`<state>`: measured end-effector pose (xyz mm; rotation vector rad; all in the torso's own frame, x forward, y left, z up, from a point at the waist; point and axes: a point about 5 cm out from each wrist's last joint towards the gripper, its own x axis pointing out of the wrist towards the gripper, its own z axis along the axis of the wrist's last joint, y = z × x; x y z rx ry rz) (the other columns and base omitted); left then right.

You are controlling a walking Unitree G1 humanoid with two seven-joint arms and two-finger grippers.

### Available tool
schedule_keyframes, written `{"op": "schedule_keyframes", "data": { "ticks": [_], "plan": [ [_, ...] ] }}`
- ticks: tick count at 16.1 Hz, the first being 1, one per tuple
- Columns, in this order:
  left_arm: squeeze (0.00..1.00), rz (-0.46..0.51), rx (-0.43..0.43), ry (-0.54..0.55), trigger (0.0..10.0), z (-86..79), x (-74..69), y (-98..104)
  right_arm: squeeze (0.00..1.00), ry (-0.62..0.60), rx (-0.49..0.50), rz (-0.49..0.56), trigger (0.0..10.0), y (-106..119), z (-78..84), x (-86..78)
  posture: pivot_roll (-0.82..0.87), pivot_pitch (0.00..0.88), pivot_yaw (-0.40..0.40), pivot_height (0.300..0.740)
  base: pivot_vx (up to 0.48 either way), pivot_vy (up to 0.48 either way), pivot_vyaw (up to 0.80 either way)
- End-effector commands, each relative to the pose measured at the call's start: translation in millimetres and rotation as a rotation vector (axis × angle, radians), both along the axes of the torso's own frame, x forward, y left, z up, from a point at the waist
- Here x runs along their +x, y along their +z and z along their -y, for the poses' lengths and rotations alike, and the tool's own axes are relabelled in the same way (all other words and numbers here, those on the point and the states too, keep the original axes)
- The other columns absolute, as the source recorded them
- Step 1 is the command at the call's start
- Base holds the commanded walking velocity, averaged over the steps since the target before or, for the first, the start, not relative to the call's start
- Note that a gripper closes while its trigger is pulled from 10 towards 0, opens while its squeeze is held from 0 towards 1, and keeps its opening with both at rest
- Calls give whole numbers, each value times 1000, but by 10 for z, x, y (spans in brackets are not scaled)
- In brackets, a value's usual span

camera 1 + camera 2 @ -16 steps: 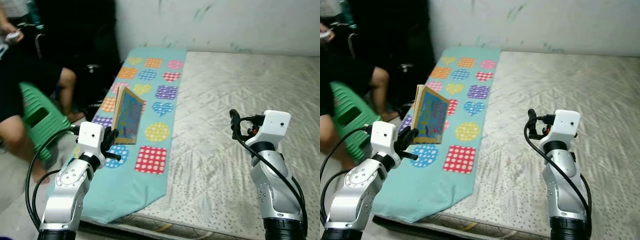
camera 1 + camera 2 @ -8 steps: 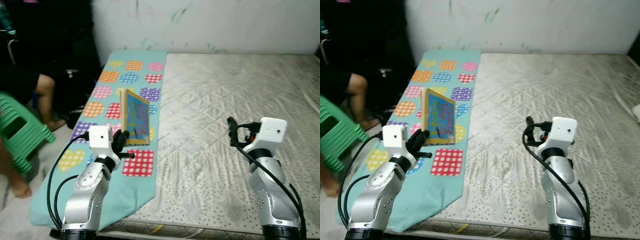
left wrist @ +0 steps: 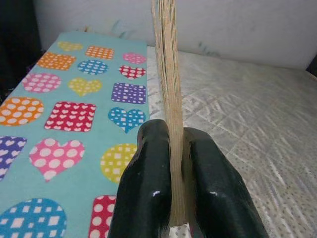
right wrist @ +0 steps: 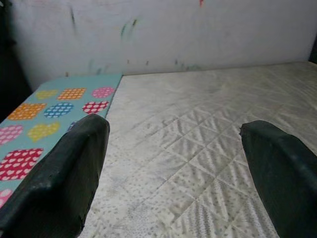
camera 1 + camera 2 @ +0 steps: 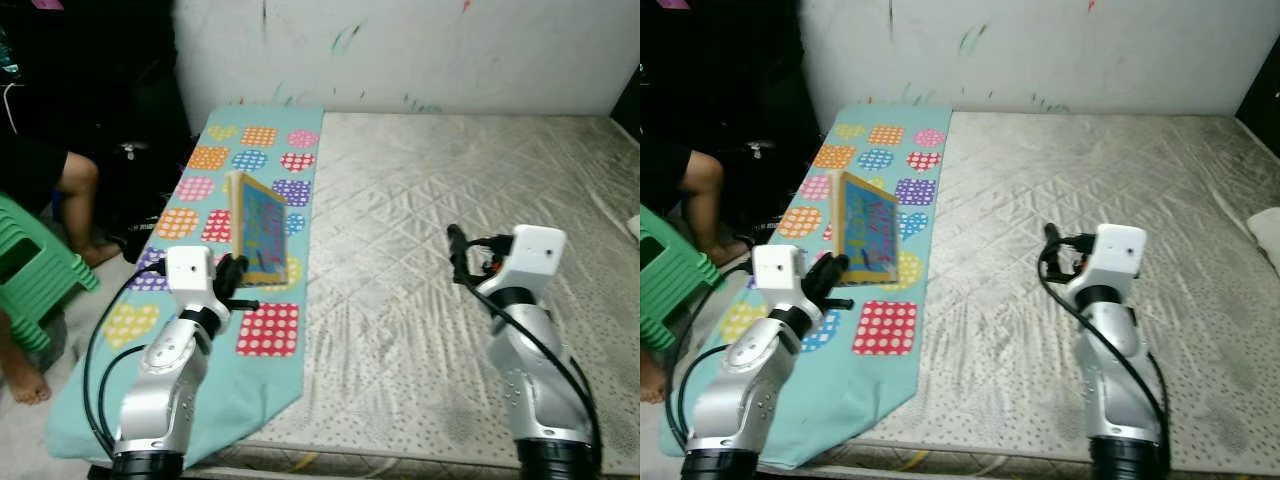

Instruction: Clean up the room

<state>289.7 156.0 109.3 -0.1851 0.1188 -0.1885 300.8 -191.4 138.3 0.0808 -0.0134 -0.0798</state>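
Observation:
My left gripper is shut on the side edge of a thin picture book with a blue cover and yellow border, holding it upright above the teal cloth. In the left wrist view the book's edge runs straight up between the two black fingers. The teal cloth, patterned with coloured hearts and dotted shapes, lies along the left side of the bare mattress. My right gripper is raised over the mattress, open and holding nothing; its fingers stand wide apart in the right wrist view.
A person's bare leg and foot are at the left beside a green plastic stool. Dark clutter fills the back left corner. A white wall with paint marks runs behind the mattress. A pale object lies at the mattress's right edge.
The camera has swung to the right, so the whole scene has shifted left in view. My left gripper still holds the book upright; the right gripper stays open.

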Motion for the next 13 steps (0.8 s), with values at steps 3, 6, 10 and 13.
{"op": "schedule_keyframes", "data": {
  "ticks": [3,6,10,13],
  "plan": [
    [0,43,-4,-19,10000,52,18,74,0,-22,-7,3,10000,3,45,-16,-241,0,58,740,0,-211,-550],
    [0,42,-3,-17,10000,46,28,76,0,-23,-9,3,10000,4,42,-12,-238,0,57,740,0,-106,-279],
    [0,44,-26,-5,10000,46,16,68,0,-22,-11,6,10000,8,38,-8,-236,0,57,740,0,0,0],
    [0,42,-27,-6,10000,46,15,71,0,-23,-11,6,10000,10,40,-10,-236,0,57,740,0,0,0]
  ]
}}
